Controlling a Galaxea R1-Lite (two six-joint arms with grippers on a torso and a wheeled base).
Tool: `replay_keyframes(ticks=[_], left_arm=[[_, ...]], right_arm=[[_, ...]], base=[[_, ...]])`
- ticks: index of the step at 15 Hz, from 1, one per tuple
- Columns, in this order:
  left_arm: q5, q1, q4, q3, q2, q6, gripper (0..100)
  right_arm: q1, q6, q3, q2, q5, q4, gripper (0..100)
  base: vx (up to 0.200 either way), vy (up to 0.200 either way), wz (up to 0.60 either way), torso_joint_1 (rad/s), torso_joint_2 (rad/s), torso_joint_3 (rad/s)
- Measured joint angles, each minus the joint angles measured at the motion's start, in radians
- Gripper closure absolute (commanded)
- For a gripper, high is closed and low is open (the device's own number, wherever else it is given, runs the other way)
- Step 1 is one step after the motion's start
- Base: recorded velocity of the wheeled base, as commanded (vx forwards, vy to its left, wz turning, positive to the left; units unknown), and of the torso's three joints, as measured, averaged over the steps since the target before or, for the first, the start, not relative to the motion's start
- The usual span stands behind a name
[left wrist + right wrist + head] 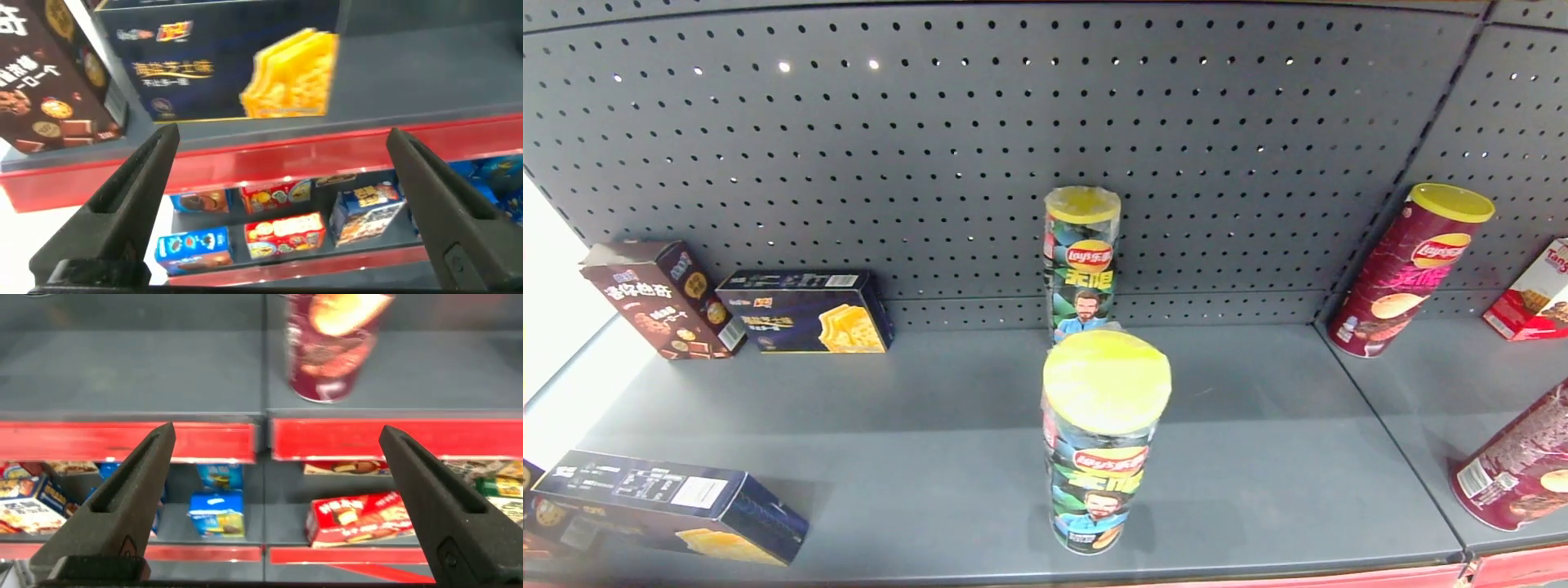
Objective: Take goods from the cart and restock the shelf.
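Head view: front can (1104, 457) & back can (1082, 261) stand upright on shelf (915, 425). L gripper (282, 135) wide, empty, by navy box (221, 61). R gripper (276, 431) wide, empty, near maroon can (331, 343).

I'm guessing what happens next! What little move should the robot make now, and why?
Probably draw both arms back toward the cart for another item: the left end effector and right end effector are open and empty, facing the shelf, with nothing to place.

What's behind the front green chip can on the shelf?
A second can of the same kind, upright by the perforated back panel. The front can hides its base, so any gap between them cannot be seen.
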Motion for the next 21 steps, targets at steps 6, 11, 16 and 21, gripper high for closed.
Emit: replay_keyframes(ticks=[6,11,16,21], left_arm=[[0.001,-0.001,0.0,0.0,0.0,0.001,0],[0.039,0.0,-0.001,0.0,0.0,0.0,0],[0.042,0.0,-0.001,0.0,0.0,-0.038,0],[0.044,0.0,-0.001,0.0,0.0,-0.039,0]], right_arm=[[0.001,0.0,0.0,0.0,0.0,-0.002,0],[0.001,0.0,0.0,0.0,0.0,-0.002,0],[0.001,0.0,0.0,0.0,0.0,-0.002,0],[0.001,0.0,0.0,0.0,0.0,-0.002,0]], base=[[0.0,0.0,0.0,0.0,0.0,0.0],[0.0,-0.08,0.0,0.001,0.0,0.0],[0.0,0.0,0.0,0.0,0.0,0.0],[-0.04,0.0,0.0,0.0,0.0,0.0]])
